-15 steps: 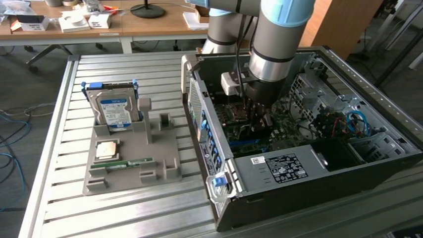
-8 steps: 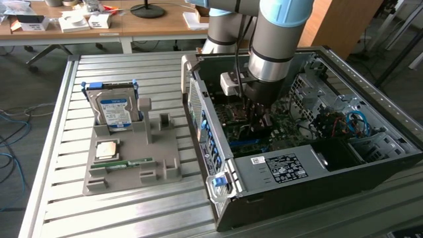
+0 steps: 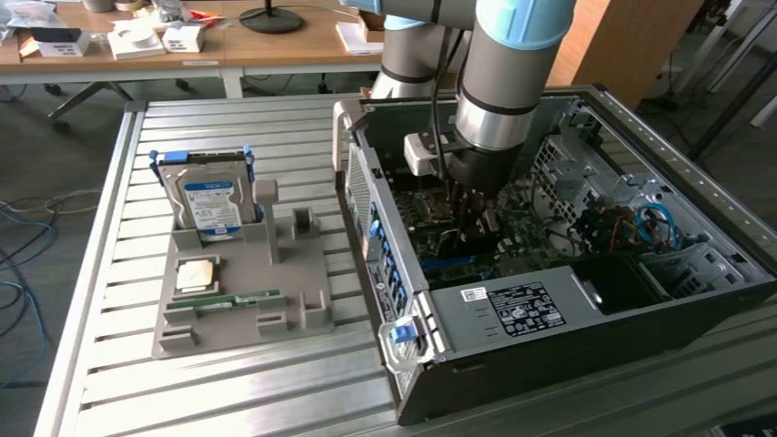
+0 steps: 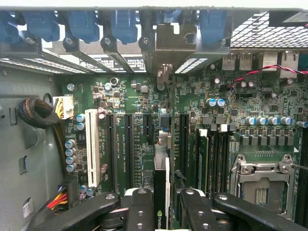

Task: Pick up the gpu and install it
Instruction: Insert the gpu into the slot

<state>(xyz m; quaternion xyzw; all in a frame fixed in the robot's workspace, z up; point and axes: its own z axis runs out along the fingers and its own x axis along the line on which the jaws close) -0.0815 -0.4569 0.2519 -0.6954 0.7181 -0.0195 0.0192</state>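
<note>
Gripper (image 4: 163, 209) was clamped on the gpu (image 4: 160, 168), edge-on over the motherboard (image 4: 134, 96) in the open case (image 3: 607, 355). Its lower edge maybe touched a slot.

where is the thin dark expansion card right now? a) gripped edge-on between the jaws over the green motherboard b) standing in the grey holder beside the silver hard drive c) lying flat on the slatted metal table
a: the thin dark brownish-black gpu card stands edge-on between the black jaws, over the green motherboard inside the open dark computer case.
</note>
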